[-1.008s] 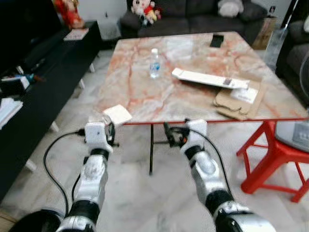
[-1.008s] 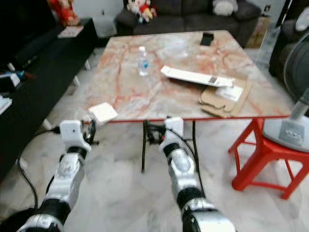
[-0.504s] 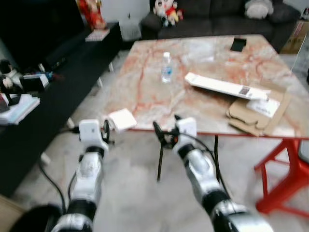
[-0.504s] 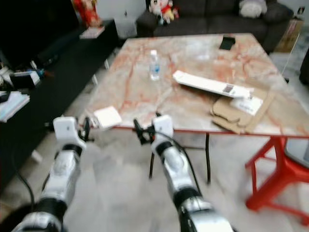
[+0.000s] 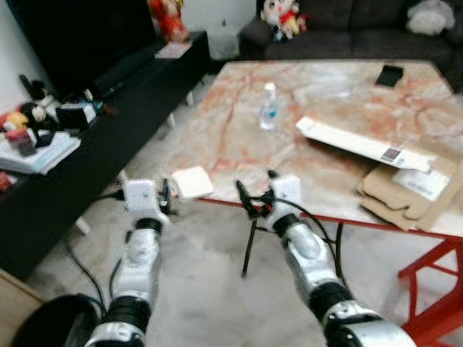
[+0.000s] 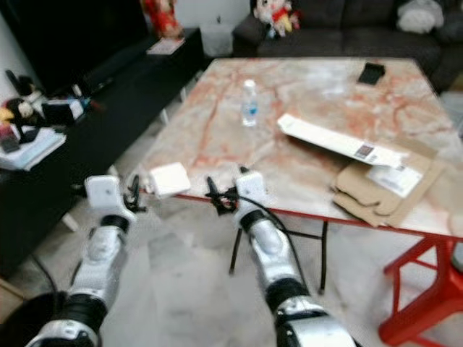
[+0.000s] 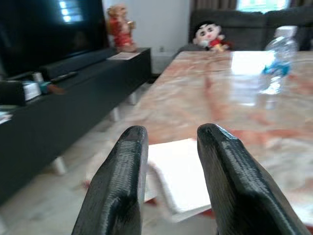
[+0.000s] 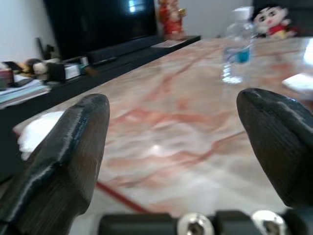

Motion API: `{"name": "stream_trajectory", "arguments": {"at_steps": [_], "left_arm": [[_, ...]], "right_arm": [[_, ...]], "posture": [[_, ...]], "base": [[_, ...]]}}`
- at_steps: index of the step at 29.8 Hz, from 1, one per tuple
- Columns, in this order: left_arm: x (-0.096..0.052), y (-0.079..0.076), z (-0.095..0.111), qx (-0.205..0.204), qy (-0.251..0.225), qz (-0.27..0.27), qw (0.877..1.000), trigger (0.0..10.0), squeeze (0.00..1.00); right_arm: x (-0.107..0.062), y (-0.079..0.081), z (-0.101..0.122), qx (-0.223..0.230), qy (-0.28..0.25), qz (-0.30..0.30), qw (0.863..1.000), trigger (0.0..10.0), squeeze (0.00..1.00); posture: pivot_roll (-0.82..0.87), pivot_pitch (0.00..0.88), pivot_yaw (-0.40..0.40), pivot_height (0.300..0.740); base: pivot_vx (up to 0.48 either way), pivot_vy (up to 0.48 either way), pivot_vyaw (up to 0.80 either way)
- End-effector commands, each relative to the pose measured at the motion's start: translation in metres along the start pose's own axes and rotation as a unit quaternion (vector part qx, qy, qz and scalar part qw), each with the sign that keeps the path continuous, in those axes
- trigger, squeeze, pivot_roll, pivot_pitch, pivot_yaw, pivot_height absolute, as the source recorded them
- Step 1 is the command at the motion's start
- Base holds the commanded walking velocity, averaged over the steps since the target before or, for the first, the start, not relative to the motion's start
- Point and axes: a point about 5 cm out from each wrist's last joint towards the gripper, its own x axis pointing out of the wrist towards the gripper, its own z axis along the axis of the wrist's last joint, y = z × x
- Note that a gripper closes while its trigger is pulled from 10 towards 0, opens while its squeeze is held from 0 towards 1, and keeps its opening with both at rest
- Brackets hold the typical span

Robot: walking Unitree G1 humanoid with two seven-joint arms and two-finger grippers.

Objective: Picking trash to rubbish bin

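Left gripper (image 5: 165, 196) hangs, in the left eye view, just off the near left corner of the marble tabletop (image 5: 239, 130), fingers a little apart and empty, aimed at the white paper pad (image 5: 192, 182) lying on that corner. Right gripper (image 5: 255, 199) sits at the near edge, spread wide, holding nothing. A water bottle (image 5: 268, 116) stands mid-table; a long white box (image 5: 362, 144) and flattened cardboard (image 5: 409, 194) lie toward the right edge.

Left wrist view: the pad (image 7: 178, 176) lies just beyond the fingertips (image 7: 128, 147).

Right wrist view: fingers (image 8: 78, 132) gape over bare marble; the bottle (image 8: 238, 43) is well off.

Nothing seems picked yet, so the whole job remains.
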Motion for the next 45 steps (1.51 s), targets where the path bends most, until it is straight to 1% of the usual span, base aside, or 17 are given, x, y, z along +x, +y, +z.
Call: {"name": "stream_trajectory", "arguments": {"at_steps": [1, 10, 13, 17, 18, 21, 24, 26, 36, 40, 43, 44, 45], "left_arm": [[0.003, 0.011, 0.006, 0.010, -0.009, 0.012, 1.000, 10.0, 0.00], [0.004, 0.011, 0.007, 0.008, -0.010, 0.011, 1.000, 10.0, 0.00], [0.004, 0.011, 0.008, 0.008, -0.010, 0.011, 1.000, 10.0, 0.00], [0.004, 0.011, 0.008, 0.008, -0.009, 0.011, 1.000, 10.0, 0.00], [0.004, 0.011, 0.008, 0.008, -0.009, 0.011, 1.000, 10.0, 0.00], [0.004, 0.011, 0.008, 0.008, -0.009, 0.011, 1.000, 10.0, 0.00], [0.004, 0.011, 0.008, 0.008, -0.010, 0.011, 1.000, 10.0, 0.00], [0.004, 0.011, 0.008, 0.009, -0.010, 0.011, 1.000, 10.0, 0.00], [-0.001, 0.011, 0.004, 0.013, -0.001, 0.004, 1.000, 10.0, 0.00], [-0.005, 0.015, -0.002, 0.002, 0.017, 0.002, 1.000, 10.0, 0.00], [-0.007, 0.020, -0.008, -0.021, 0.039, 0.011, 0.999, 10.0, 0.00], [-0.007, 0.020, -0.008, -0.021, 0.039, 0.011, 0.999, 10.0, 0.00], [-0.008, 0.025, -0.011, -0.042, 0.052, 0.023, 0.998, 10.0, 0.00]], "right_arm": [[0.007, 0.014, 0.005, 0.009, -0.009, 0.017, 1.000, 10.0, 0.00], [0.007, 0.015, 0.004, 0.001, -0.007, 0.021, 1.000, 10.0, 0.00], [0.007, 0.014, 0.004, 0.014, -0.009, 0.016, 1.000, 10.0, 0.00], [0.007, 0.014, 0.006, 0.015, -0.012, 0.016, 1.000, 10.0, 0.00], [0.008, 0.014, 0.007, -0.004, -0.012, 0.020, 1.000, 10.0, 0.00], [0.008, 0.015, 0.007, -0.009, -0.014, 0.022, 1.000, 10.0, 0.00], [0.007, 0.016, 0.006, -0.001, -0.013, 0.022, 1.000, 10.0, 0.00], [0.007, 0.015, 0.005, 0.015, -0.012, 0.018, 1.000, 10.0, 0.00], [0.006, 0.013, 0.005, 0.012, -0.011, 0.015, 1.000, 10.0, 0.00], [0.006, 0.013, 0.004, 0.012, -0.010, 0.016, 1.000, 10.0, 0.00], [0.006, 0.013, 0.004, 0.013, -0.009, 0.017, 1.000, 10.0, 0.00], [0.006, 0.013, 0.004, 0.013, -0.009, 0.017, 1.000, 10.0, 0.00], [0.006, 0.013, 0.004, 0.012, -0.009, 0.018, 1.000, 10.0, 0.00]], "posture": [[0.08, 0.000, 0.068, 0.740], [0.08, 0.000, 0.068, 0.740], [0.08, 0.000, 0.068, 0.740], [0.08, 0.000, 0.068, 0.740], [0.08, 0.000, 0.068, 0.740], [0.08, 0.000, 0.068, 0.740], [0.08, 0.000, 0.069, 0.740], [0.08, 0.000, 0.069, 0.740], [0.08, 0.000, 0.069, 0.740], [0.07, 0.000, 0.071, 0.740], [0.07, 0.000, 0.070, 0.740], [0.07, 0.000, 0.070, 0.740], [0.07, 0.000, 0.068, 0.740]], "base": [[0.296, 0.000, 0.00], [0.299, 0.000, 0.00], [0.326, 0.000, 0.00], [0.333, 0.000, 0.00], [0.334, 0.000, 0.00], [0.334, 0.000, 0.30], [0.335, 0.000, 0.80], [0.337, 0.000, 0.00], [0.294, 0.000, 0.00], [0.000, 0.000, 0.00], [0.000, 0.000, 0.00], [0.000, 0.000, 0.00], [0.000, 0.000, 0.00]]}}
